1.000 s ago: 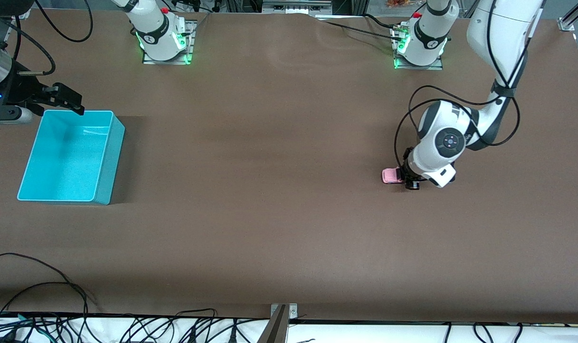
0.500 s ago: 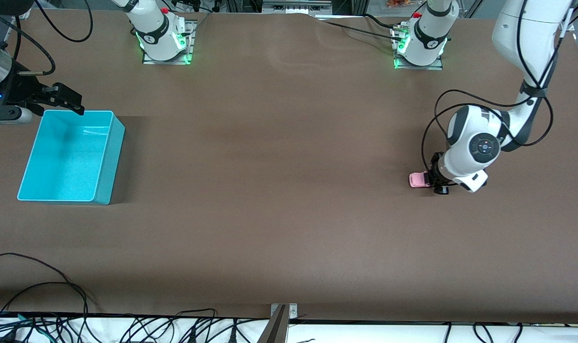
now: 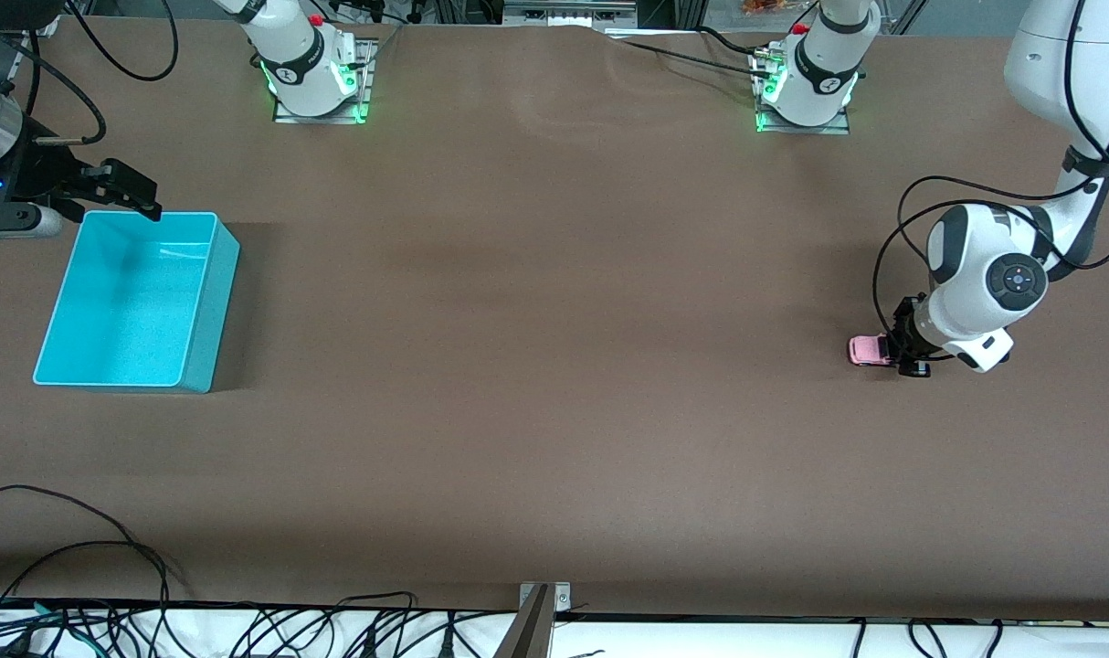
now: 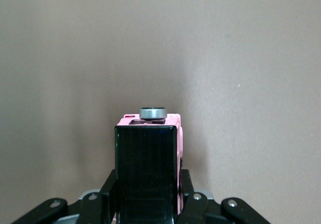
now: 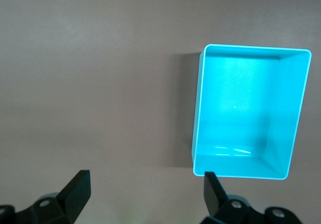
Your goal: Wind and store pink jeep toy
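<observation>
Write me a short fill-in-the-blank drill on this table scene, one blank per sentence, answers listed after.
1. The left gripper is shut on the pink ____ toy.
2. The bin at the right arm's end of the table is ____ in colour.
3. The right gripper, waiting above the table near the bin, has its fingers ____.
4. Inside, the bin holds ____.

Missing words: jeep; turquoise; open; nothing
</observation>
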Robot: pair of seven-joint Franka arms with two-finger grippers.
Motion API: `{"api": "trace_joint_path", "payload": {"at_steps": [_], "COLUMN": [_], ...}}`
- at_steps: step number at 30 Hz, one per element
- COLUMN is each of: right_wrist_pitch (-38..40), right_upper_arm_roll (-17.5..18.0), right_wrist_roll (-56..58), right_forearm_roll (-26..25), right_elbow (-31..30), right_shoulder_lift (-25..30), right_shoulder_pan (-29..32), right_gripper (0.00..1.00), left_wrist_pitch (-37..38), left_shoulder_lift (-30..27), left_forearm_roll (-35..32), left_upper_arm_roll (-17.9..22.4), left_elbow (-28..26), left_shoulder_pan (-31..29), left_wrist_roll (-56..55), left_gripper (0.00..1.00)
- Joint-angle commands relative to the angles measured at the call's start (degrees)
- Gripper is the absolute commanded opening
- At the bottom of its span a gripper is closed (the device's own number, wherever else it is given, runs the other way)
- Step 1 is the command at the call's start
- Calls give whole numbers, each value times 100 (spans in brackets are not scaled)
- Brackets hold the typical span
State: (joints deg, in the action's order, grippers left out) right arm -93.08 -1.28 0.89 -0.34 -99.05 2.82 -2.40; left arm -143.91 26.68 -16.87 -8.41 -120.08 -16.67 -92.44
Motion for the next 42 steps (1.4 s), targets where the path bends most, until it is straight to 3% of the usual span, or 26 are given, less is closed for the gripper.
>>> {"api": "trace_joint_path", "payload": {"at_steps": [1,3,4,10,22,30,42], "right_wrist_pitch": [45,45,45,45,36,1,36], "right_upper_arm_roll": [-12,-12,-12,-3,-30,-21,-21], "right_wrist_roll": [-28,-28,-28,-28,-28,-28,-28], "right_forearm_roll": [-81,-81,-81,-81,-72,-72,-72], "right_elbow": [52,52,52,52,61,61,61], "right_shoulder_lift": [17,17,17,8,8,8,8], "right_shoulder_pan": [-14,-14,-14,-23,-6,-6,-6], "right_gripper": [100,100,100,100,100,100,100], "left_wrist_pitch": [-286,-286,-286,-217,960,2199,3545], "left_shoulder_lift": [558,558,558,426,-303,-444,-444], "left_forearm_roll": [-300,-308,-309,-309,-256,-221,61], "left_upper_arm_roll": [6,6,6,-3,-117,-504,-566], "left_elbow": [143,152,161,275,600,1513,2814], "left_shoulder_pan": [-73,-73,-73,-64,-20,-55,-64], "left_wrist_roll": [86,103,121,95,138,287,2457], "left_gripper": [59,94,100,100,100,100,100]}}
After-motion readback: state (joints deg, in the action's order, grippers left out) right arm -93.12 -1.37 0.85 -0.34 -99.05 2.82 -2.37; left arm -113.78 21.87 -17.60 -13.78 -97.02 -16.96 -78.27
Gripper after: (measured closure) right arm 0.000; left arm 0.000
